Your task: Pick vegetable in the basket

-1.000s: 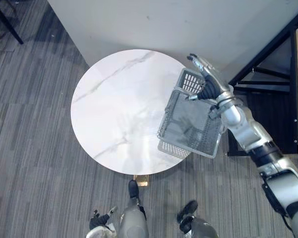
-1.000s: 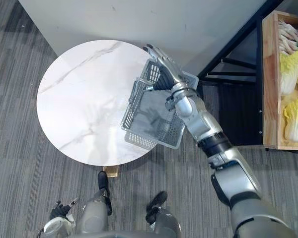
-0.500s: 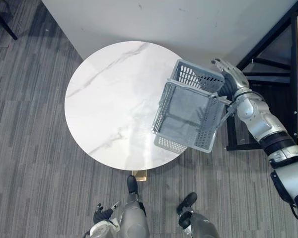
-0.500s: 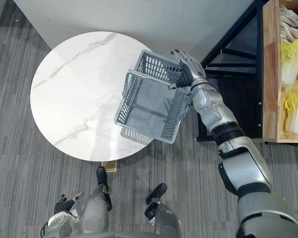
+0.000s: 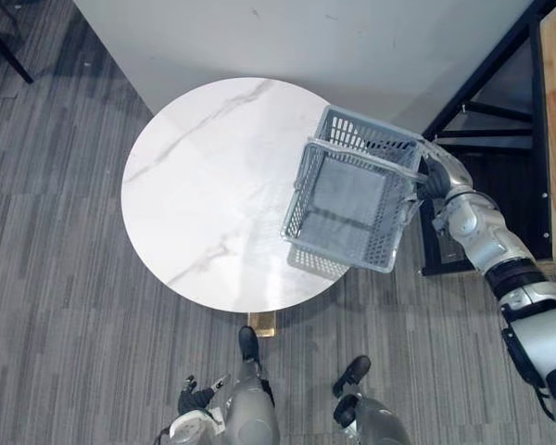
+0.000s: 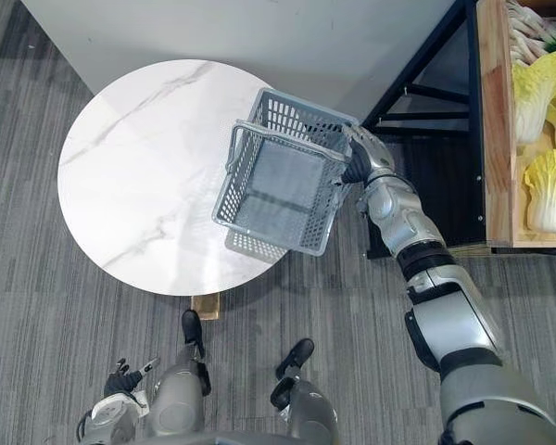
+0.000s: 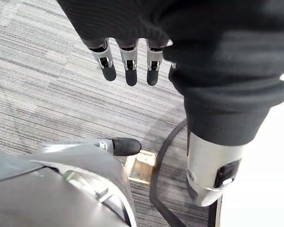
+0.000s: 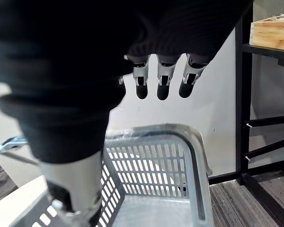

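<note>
The tilted basket rests against the right hand, whose fingers are straight, not curled.

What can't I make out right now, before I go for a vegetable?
- How the basket is carried: in both eye views the back of the right robot hand hides its palm, and in the right wrist view the hand's dark cover blocks the point of contact.
- Vegetable crate: cut off by the right edge of the right eye view, so what it holds beyond the cabbages is unknown.
</note>
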Tool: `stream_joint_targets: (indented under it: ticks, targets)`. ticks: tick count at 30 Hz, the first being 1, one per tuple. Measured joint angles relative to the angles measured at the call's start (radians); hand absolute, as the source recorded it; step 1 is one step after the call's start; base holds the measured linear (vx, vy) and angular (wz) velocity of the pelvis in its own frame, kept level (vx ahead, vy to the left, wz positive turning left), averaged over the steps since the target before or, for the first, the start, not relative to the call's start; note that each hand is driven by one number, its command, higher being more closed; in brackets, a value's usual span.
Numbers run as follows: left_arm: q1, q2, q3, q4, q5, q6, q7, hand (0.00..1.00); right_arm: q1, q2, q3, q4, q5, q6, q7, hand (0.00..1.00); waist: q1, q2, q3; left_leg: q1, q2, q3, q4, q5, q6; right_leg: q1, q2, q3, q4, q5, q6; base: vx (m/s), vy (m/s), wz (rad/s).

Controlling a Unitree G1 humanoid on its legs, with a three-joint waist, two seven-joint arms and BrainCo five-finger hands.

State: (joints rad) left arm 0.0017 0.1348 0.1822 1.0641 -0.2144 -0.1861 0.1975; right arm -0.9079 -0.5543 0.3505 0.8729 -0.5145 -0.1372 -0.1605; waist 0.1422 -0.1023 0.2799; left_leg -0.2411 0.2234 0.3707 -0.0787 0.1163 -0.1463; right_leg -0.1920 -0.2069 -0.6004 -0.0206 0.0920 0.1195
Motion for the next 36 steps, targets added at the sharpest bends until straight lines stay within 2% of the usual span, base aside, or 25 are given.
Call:
stream_joint_targets:
  ticks: [12, 29, 36]
  targets:
    - [0.000, 0.001, -0.008, 0.000, 0.000, -0.001, -0.005, 0.00, 0.001, 0.023, 0.000, 0.048, -0.028, 0.002, 0.000, 0.00, -0.001, 0.003, -0.002, -0.010, -0.016, -0.012, -0.016, 0.018, 0.004, 0.003, 0.001, -0.007, -0.034, 0.026, 0.002, 0.01, 0.007, 0.02]
    - [0.000, 0.002, -0.018, 0.000, 0.000, -0.002, -0.004, 0.00, -0.042, 0.028, -0.004, 0.099, -0.028, 0.005, -0.003, 0.00, 0.003, 0.007, -0.004, -0.037, -0.020, -0.048, -0.016, 0.028, 0.002, 0.001, 0.000, -0.035, -0.035, 0.026, 0.002, 0.01, 0.009, 0.05]
    - [0.000, 0.012, -0.029, 0.000, -0.001, -0.007, -0.004, 0.00, -0.081, 0.057, -0.038, 0.167, -0.028, 0.017, -0.005, 0.00, 0.009, 0.007, -0.003, -0.050, -0.022, -0.059, -0.016, 0.033, 0.007, -0.003, 0.000, -0.048, -0.035, 0.026, 0.002, 0.01, 0.015, 0.05]
